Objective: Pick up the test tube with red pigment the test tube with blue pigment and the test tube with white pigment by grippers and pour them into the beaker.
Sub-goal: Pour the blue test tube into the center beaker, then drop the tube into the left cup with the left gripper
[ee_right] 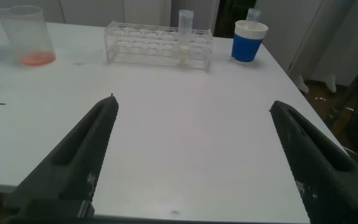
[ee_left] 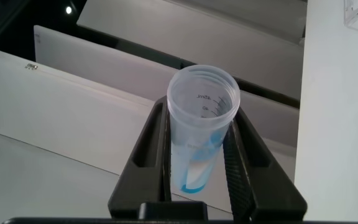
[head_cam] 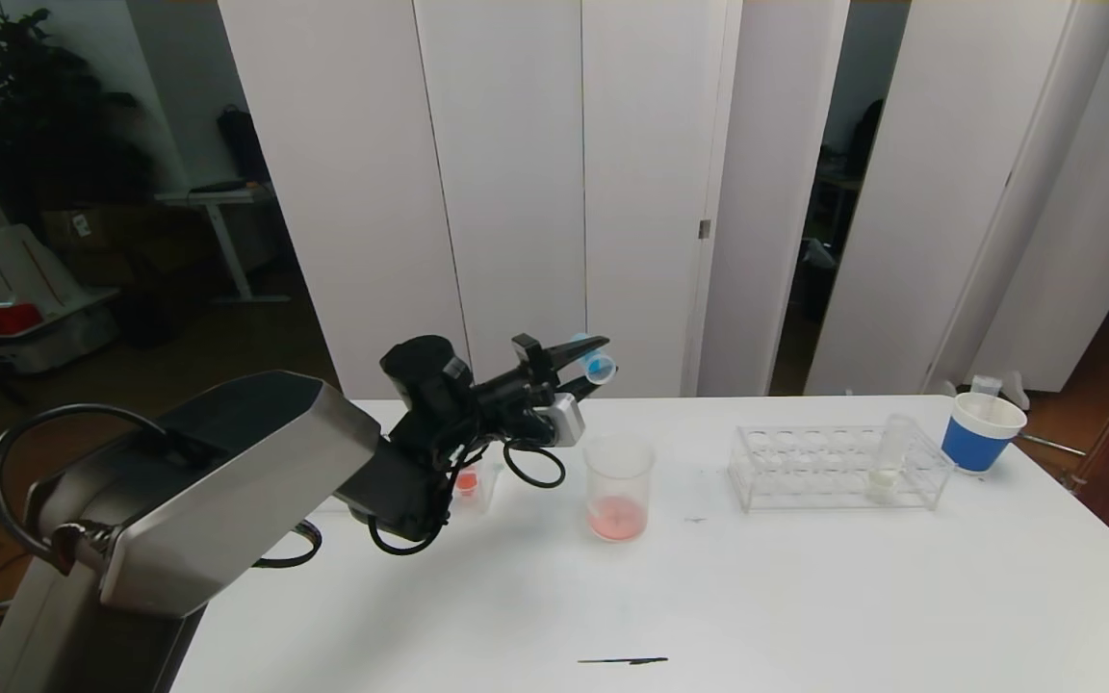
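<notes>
Left end effector [head_cam: 581,366] raised above the worktop [head_cam: 709,597], clamped on the test tube with blue pigment [head_cam: 597,364]; tube lies tilted between the fingers [ee_left: 157,146], open mouth facing the wrist camera, blue liquid pooled low inside. Behind and below that end effector, near the arm's cables, a small tube with orange-red liquid [head_cam: 467,484] stands on the worktop. Beaker [head_cam: 619,486] sits just below and slightly right of the left end effector, upright, thin pink-red layer at the bottom; tube mouth is above and left of its rim, not over it as far as I can tell. Further right, clear rack [head_cam: 838,469] holds the test tube with white pigment [head_cam: 889,464] upright near its right end. Blue paper cup [head_cam: 981,432] just right of the rack. Right end effector [ee_right: 194,158] wide open, holding nothing, low over the worktop's near right part, rack and cup well ahead of it.
</notes>
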You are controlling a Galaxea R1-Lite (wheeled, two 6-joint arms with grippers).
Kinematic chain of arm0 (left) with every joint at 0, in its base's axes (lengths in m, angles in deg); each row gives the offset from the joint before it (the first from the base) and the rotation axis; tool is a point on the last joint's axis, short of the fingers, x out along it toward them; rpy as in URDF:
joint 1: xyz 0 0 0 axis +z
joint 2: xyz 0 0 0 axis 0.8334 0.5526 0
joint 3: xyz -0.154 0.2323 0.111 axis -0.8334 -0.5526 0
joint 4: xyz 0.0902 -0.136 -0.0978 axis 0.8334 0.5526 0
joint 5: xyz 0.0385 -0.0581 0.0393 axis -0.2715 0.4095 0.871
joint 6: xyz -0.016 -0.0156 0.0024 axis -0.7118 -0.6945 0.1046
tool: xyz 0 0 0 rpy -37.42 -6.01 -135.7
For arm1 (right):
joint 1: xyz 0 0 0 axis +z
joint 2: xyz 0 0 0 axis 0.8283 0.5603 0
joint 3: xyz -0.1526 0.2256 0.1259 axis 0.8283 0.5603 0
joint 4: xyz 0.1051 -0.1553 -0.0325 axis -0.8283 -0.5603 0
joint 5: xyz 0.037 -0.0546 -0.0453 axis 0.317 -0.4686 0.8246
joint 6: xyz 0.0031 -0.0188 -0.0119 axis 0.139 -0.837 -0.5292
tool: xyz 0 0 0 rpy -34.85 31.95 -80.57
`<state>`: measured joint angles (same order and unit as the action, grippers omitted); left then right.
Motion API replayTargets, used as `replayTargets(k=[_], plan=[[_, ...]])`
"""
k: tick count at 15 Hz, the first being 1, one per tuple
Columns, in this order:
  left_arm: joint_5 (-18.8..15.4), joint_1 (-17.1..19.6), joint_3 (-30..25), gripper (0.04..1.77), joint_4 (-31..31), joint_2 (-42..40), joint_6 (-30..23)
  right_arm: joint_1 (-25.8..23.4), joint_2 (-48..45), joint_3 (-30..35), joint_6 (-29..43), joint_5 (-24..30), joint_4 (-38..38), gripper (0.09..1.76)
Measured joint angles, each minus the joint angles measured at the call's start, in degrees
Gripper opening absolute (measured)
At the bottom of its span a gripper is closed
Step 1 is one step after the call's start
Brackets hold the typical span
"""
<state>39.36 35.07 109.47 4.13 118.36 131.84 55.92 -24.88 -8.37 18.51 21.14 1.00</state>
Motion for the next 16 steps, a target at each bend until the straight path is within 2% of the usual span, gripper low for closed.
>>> replayTargets(k=[4,7,13,16], plan=[[1.2,-0.3,0.4,0.57,-0.4,0.6,1.8,0.0,0.0,0.0,0.0,0.0,0.0,1.75],[2.8,-0.3,0.4,0.57,-3.4,0.9,2.9,0.0,0.0,0.0,0.0,0.0,0.0,1.75],[3.3,-0.7,0.5,0.57,-3.7,1.6,4.1,0.0,0.0,0.0,0.0,0.0,0.0,1.75],[5.0,-1.1,0.9,0.57,-3.8,2.0,6.2,0.0,0.0,0.0,0.0,0.0,0.0,1.75]])
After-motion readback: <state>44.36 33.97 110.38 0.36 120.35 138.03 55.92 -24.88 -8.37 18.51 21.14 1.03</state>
